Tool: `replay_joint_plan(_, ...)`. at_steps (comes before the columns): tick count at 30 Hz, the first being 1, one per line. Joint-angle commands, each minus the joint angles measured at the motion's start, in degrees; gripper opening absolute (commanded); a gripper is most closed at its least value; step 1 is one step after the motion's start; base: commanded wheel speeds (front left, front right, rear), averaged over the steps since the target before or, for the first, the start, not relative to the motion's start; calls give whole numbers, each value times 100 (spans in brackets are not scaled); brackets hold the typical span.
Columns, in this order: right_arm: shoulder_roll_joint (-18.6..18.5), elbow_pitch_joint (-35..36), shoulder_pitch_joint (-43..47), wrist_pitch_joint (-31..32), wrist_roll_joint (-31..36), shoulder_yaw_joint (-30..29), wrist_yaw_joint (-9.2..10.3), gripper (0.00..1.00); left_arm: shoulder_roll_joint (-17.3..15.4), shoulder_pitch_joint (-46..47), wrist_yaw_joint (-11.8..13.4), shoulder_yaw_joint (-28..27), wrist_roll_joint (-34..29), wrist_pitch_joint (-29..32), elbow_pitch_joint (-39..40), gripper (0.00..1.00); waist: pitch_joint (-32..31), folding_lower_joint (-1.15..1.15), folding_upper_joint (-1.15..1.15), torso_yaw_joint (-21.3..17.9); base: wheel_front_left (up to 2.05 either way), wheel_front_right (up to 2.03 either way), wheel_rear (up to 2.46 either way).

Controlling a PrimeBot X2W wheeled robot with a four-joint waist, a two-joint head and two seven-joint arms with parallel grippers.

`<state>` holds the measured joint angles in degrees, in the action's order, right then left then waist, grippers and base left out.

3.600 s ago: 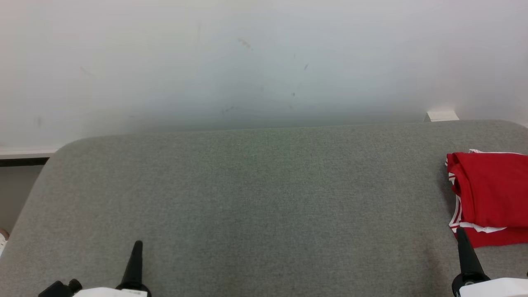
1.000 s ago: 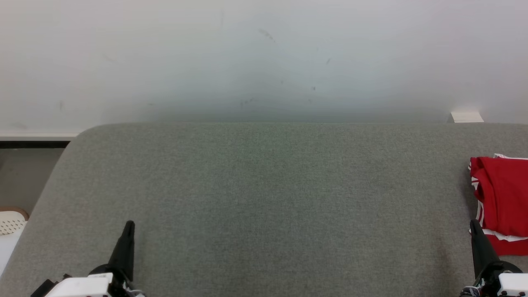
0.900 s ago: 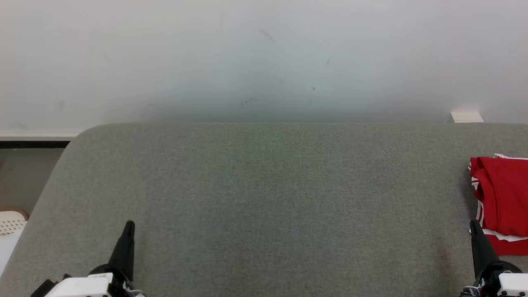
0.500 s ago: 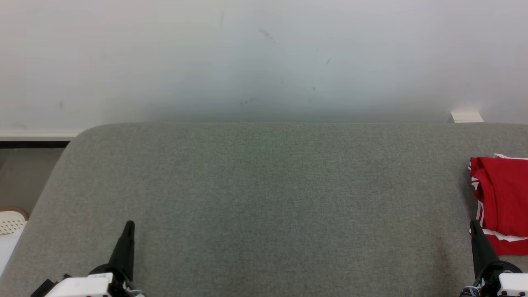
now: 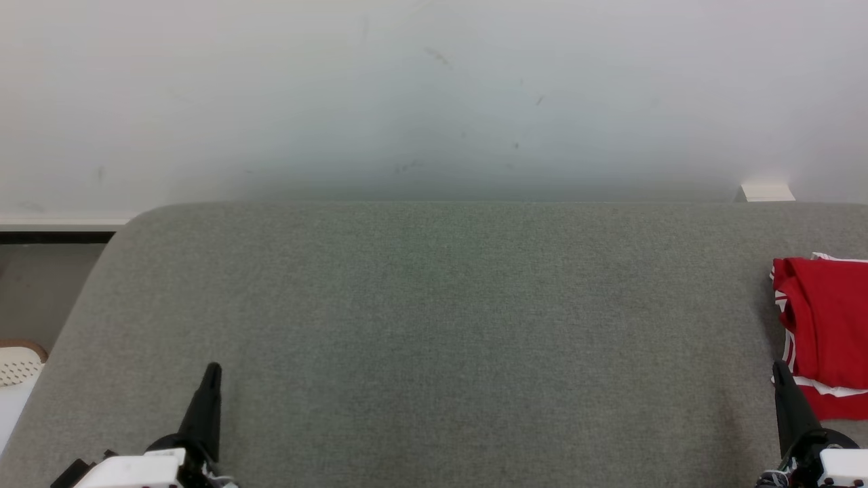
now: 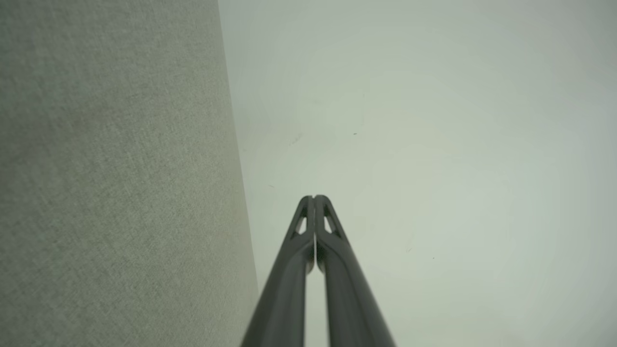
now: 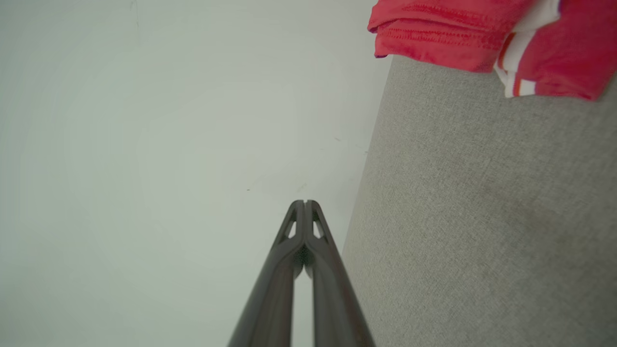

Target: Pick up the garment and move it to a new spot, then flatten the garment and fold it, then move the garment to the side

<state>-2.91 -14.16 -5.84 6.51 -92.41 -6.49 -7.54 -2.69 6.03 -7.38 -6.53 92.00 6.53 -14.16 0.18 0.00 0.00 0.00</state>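
Nearest, left gripper and right gripper: both shut tight, holding nothing. Just past the right one, red garment with white stripes: lies folded at the right side of the grey surface, long side running near to far. Behind, pale wall.

- The red garment lies folded into a compact stack of layers at the right end of the grey fabric-covered table
- It rests flat on the table, a little way back from the table's far edge
- White stripes run down its left side, and a white band edges its near layers
- Its folded edges are thick and rounded, with a stitched hem
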Motion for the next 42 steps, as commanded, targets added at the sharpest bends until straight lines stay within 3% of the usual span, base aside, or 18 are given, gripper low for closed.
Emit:
replay_joint_plan(1,1,28,-70,22,-1,-25,10,0,-36,43,-29,-11,77,22,16,0,0,0,0,0,0,0,0)
replay_joint_plan(42,4,27,-70,25,4,-29,10,0,-36,42,-28,-10,77,21,17,0,0,0,0,0,0,0,0)
